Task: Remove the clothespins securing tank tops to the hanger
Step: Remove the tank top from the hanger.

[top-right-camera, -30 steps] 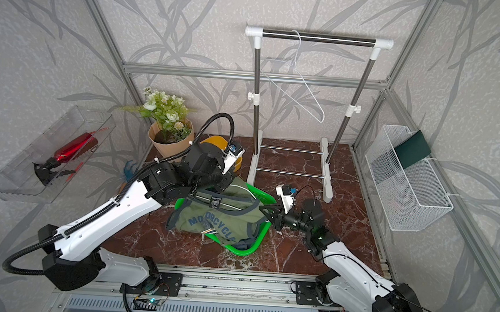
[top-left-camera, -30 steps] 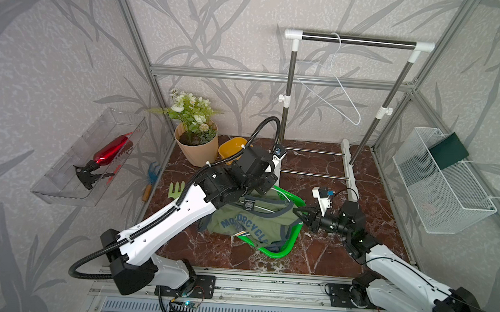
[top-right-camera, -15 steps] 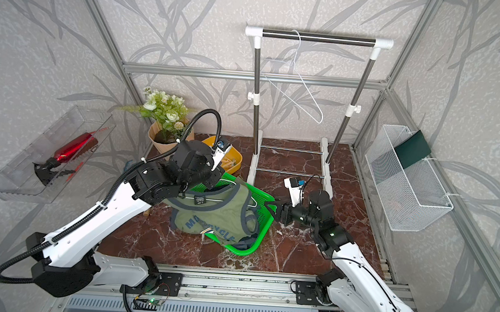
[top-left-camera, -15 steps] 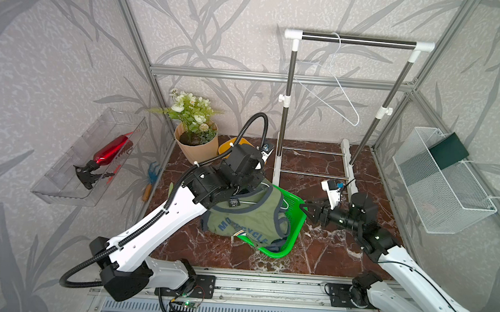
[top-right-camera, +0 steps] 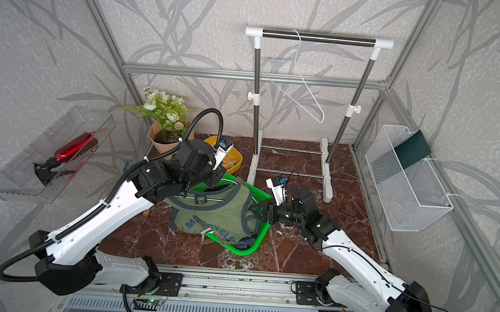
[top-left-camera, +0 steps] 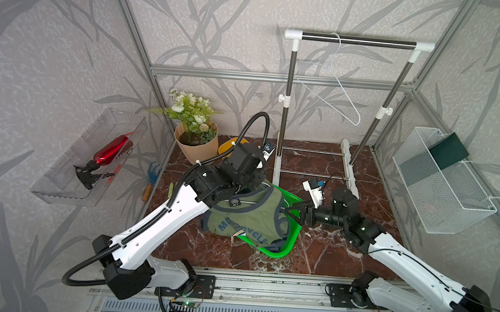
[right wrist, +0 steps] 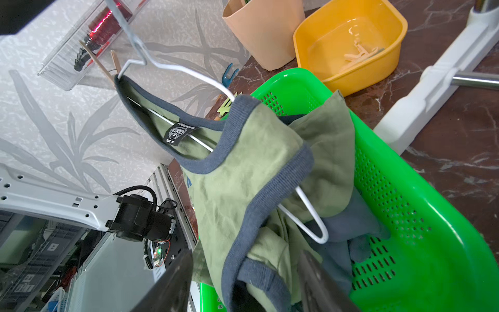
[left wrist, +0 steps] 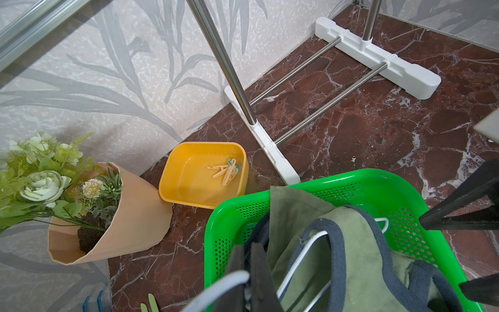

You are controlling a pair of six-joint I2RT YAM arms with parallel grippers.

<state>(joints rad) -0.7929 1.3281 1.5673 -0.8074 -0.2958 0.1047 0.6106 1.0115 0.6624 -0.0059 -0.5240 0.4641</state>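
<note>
Slate-blue tank top (right wrist: 351, 221) lies mostly buried under olive tank top (right wrist: 251, 162); left gripper (left wrist: 248, 256), clamped on hanger (left wrist: 229, 282), runs off the picture edge; clothespins (left wrist: 225, 171) in yellow tub (left wrist: 172, 173) too tangled to count.

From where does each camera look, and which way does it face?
Top views: high overhead, looking down; left arm and right arm show.
Left wrist: on left arm, facing tray and rack; left gripper shut on hanger.
Right wrist: on right arm, facing tank top; right gripper open.
Shared: both wrist views show tray and basket.
</note>
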